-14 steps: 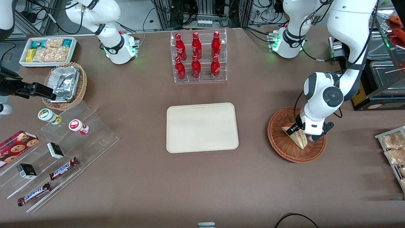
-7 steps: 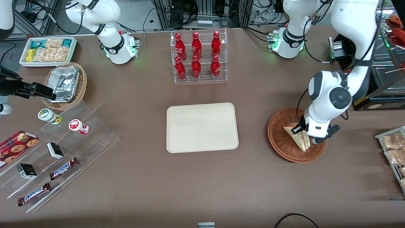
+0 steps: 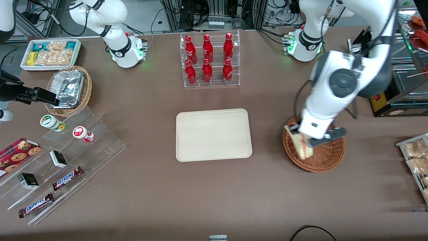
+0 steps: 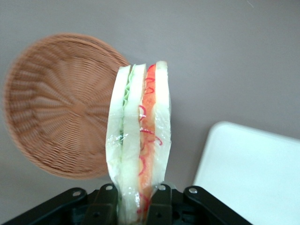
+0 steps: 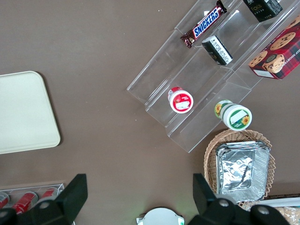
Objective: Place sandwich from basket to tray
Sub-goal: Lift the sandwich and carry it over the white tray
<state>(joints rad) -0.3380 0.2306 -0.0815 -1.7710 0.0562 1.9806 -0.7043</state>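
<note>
My left gripper hangs above the reddish-brown wicker basket, over its rim toward the tray, and is shut on the sandwich. The wrist view shows the sandwich pinched between both fingers, white bread outside, green and red-orange filling on the cut edge. The basket looks empty below it. The cream tray lies bare at the table's middle, and a corner of the tray shows in the wrist view.
A clear rack of red bottles stands farther from the camera than the tray. Snack packets lie at the working arm's end. A tan basket with foil containers, a white bin and clear steps with snacks lie toward the parked arm's end.
The gripper has lifted the sandwich out of the basket and moved it up and toward the tray. The basket stays in place.
</note>
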